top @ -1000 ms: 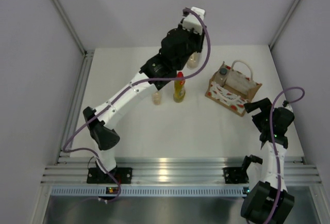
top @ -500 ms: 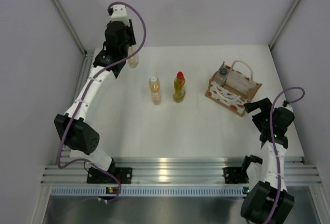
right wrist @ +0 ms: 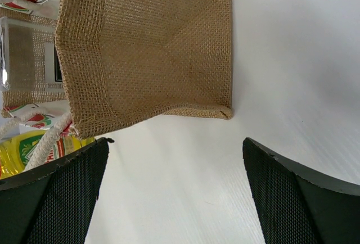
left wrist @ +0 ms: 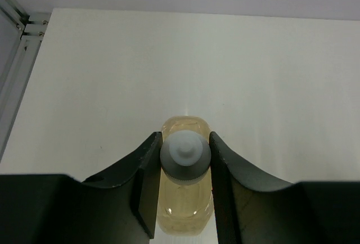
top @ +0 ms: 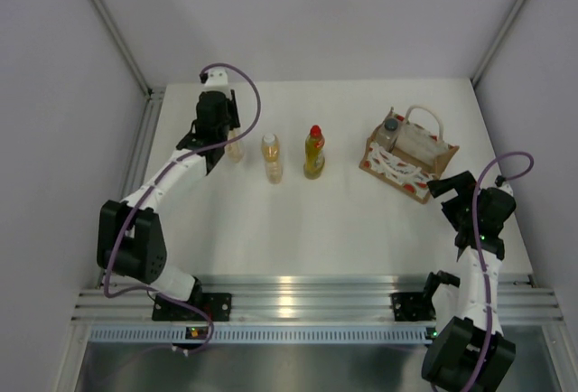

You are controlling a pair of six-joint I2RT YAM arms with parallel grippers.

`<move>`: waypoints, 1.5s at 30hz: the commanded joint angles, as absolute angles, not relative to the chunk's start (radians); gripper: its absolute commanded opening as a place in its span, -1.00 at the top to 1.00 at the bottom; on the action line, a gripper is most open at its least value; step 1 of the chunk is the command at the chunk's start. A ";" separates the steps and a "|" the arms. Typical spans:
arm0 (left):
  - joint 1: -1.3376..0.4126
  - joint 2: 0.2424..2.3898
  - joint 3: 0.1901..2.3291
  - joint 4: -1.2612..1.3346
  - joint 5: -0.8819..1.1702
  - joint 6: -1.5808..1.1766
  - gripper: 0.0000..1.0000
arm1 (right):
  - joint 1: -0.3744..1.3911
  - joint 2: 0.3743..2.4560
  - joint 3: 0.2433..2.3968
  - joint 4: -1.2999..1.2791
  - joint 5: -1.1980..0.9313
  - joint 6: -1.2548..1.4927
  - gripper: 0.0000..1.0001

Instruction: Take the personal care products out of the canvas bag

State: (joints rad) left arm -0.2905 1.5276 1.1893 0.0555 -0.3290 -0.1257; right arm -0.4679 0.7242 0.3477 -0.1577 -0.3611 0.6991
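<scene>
Left tool (left wrist: 184,138): you have it drawn in narrow on the white cap (left wrist: 185,154) of one amber bottle (top: 234,149). A finger presses each side of the cap.
Held bottle's base: I cannot tell whether it touches the surface (top: 361,229).
Held bottle's place: toward the far-left corner of the surface, leftmost in a row of three bottles.
Second amber bottle (top: 272,158): upright, just right of the held one and apart from it.
Yellow bottle (top: 313,154): upright with a red cap, just right of the second amber one, near the middle of the surface.
Canvas bag (top: 411,164): it sits near the far-right corner. The clear bottle (top: 390,132) with the dark grey cap is inside, at the bag's left end.
Right tool (right wrist: 175,141): your fingers stand wide apart with only bare surface between them, just beside the bag's near-right corner and not touching it.
</scene>
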 commanded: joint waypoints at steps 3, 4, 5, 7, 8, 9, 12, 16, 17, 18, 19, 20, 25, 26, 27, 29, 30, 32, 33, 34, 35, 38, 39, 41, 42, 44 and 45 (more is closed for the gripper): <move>-0.288 1.371 1.092 0.436 -0.342 -0.186 1.00 | -0.485 0.710 0.379 -0.147 -0.367 0.681 -0.99; -0.288 1.365 1.060 0.446 -0.345 -0.189 1.00 | -0.485 0.710 0.379 -0.147 -0.367 0.680 -0.99; -0.288 1.356 1.045 0.460 -0.345 -0.190 1.00 | -0.485 0.709 0.377 -0.147 -0.367 0.680 -0.99; -0.290 1.348 1.016 0.472 -0.348 -0.189 1.00 | -0.485 0.706 0.377 -0.146 -0.368 0.684 -0.99; -0.291 1.341 0.985 0.482 -0.357 -0.187 1.00 | -0.485 0.704 0.374 -0.146 -0.368 0.686 -0.99; -0.296 1.338 0.968 0.507 -0.371 -0.184 1.00 | -0.485 0.701 0.374 -0.146 -0.368 0.687 -0.99; -0.313 1.331 0.927 0.532 -0.409 -0.176 1.00 | -0.485 0.699 0.374 -0.146 -0.371 0.690 -0.99; -0.325 1.342 0.888 0.552 -0.446 -0.181 1.00 | -0.485 0.689 0.370 -0.146 -0.367 0.692 -0.99; -0.328 1.344 0.878 0.561 -0.448 -0.179 1.00 | -0.485 0.687 0.370 -0.146 -0.367 0.690 -0.99; -0.334 1.347 0.870 0.564 -0.451 -0.178 1.00 | -0.485 0.687 0.368 -0.146 -0.365 0.690 -0.99; -0.336 1.351 0.868 0.565 -0.460 -0.176 1.00 | -0.485 0.687 0.370 -0.147 -0.364 0.689 -0.99; -0.337 1.354 0.867 0.565 -0.462 -0.175 1.00 | -0.485 0.687 0.370 -0.149 -0.364 0.687 -0.99; -0.342 1.362 0.865 0.560 -0.480 -0.186 0.49 | -0.485 0.686 0.368 -0.147 -0.364 0.692 -0.99; -0.342 1.365 0.868 0.554 -0.477 -0.186 0.34 | -0.485 0.684 0.367 -0.146 -0.364 0.693 -0.99; -0.342 1.367 0.871 0.546 -0.477 -0.187 0.13 | -0.485 0.686 0.367 -0.146 -0.364 0.693 -0.99; -0.342 1.370 0.884 0.526 -0.476 -0.192 -0.21 | -0.485 0.686 0.367 -0.147 -0.364 0.692 -0.99; -0.344 1.370 0.887 0.522 -0.474 -0.193 -0.30 | -0.485 0.686 0.365 -0.147 -0.364 0.690 -0.99; -0.344 1.368 0.896 0.511 -0.474 -0.199 -0.52 | -0.485 0.687 0.367 -0.146 -0.362 0.690 -0.99; -0.345 1.365 0.899 0.499 -0.479 -0.202 -0.56 | -0.485 0.686 0.367 -0.147 -0.362 0.690 -0.99; -0.347 1.359 0.902 0.491 -0.482 -0.207 -0.59 | -0.485 0.687 0.367 -0.147 -0.361 0.690 -0.99; -0.347 1.356 0.920 0.476 -0.486 -0.222 -0.64 | -0.485 0.687 0.367 -0.147 -0.360 0.690 -0.99; -0.348 1.330 0.986 0.382 -0.454 -0.254 -0.68 | -0.485 0.687 0.365 -0.146 -0.360 0.690 -0.99; -0.348 1.324 1.009 0.326 -0.439 -0.267 -0.69 | -0.485 0.687 0.364 -0.146 -0.362 0.690 -0.99; -0.354 1.310 1.058 0.276 -0.378 -0.290 -0.70 | -0.485 0.689 0.361 -0.147 -0.364 0.692 -0.99; -0.373 1.309 1.107 0.258 -0.361 -0.288 -0.71 | -0.485 0.689 0.360 -0.146 -0.365 0.693 -0.99; -0.405 1.322 1.166 0.198 -0.336 -0.272 -0.74 | -0.485 0.690 0.360 -0.146 -0.371 0.696 -0.99; -0.441 1.341 1.222 0.178 -0.325 -0.262 -0.78 | -0.485 0.689 0.360 -0.146 -0.371 0.698 -0.99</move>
State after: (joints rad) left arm -0.3779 1.3613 1.0977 0.2417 -0.3977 -0.2565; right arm -0.4679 0.7002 0.3477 -0.1577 -0.3622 0.6998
